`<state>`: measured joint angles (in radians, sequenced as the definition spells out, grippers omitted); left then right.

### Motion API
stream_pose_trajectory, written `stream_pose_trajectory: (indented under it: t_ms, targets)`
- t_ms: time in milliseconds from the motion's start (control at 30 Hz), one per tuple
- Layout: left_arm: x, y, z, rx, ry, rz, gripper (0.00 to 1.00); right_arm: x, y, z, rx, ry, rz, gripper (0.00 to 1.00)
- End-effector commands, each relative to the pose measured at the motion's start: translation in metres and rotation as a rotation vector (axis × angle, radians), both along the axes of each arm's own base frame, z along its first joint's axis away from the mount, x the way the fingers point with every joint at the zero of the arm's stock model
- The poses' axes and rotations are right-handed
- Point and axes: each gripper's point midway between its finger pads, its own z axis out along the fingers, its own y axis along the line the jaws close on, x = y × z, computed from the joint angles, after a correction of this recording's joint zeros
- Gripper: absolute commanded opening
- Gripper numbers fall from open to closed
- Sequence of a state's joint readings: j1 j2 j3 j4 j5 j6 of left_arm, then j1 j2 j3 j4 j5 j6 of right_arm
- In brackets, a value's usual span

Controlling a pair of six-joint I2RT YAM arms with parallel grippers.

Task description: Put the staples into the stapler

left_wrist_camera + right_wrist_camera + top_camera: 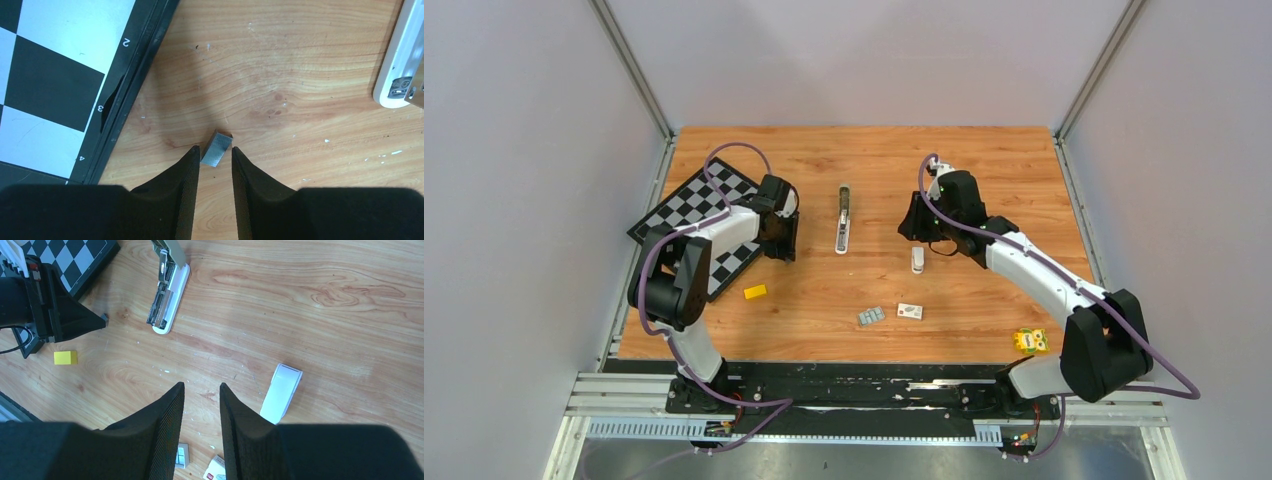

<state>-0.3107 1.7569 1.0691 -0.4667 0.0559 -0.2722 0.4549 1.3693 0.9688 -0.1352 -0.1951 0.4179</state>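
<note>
The stapler (842, 222) lies opened out flat at mid-table, its metal channel showing; it also shows in the right wrist view (167, 300), and its white end shows in the left wrist view (397, 75). A short grey strip of staples (216, 148) lies on the wood between the tips of my left gripper (214, 152), whose jaws are open and stand a little apart from it. In the top view the left gripper (784, 243) is left of the stapler. More staple strips (871, 316) lie near the tiny white box (910, 311). My right gripper (201, 386) is open and empty over bare wood, right of the stapler (915, 228).
A chessboard (686, 215) lies at the left, its edge close to the left gripper (115, 95). A yellow block (755, 292) sits below it. A white curved plastic piece (918, 260) lies under the right gripper. A yellow-green item (1030, 341) is at the front right.
</note>
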Motion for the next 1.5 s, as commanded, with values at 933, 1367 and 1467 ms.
stream_pose_trajectory:
  t_ms: [933,1367,1467]
  targets:
    - [0.005,-0.005,-0.003,0.146,-0.029,-0.064,0.27,-0.004,-0.007,0.002,-0.002,-0.001,0.002,0.35]
    - [0.004,-0.009,-0.006,0.150,-0.026,-0.063,0.22,-0.005,-0.008,0.000,-0.007,0.002,0.003,0.35]
    - [0.004,-0.010,-0.003,0.148,-0.032,-0.056,0.21,-0.005,-0.007,-0.001,-0.008,0.005,0.004,0.35]
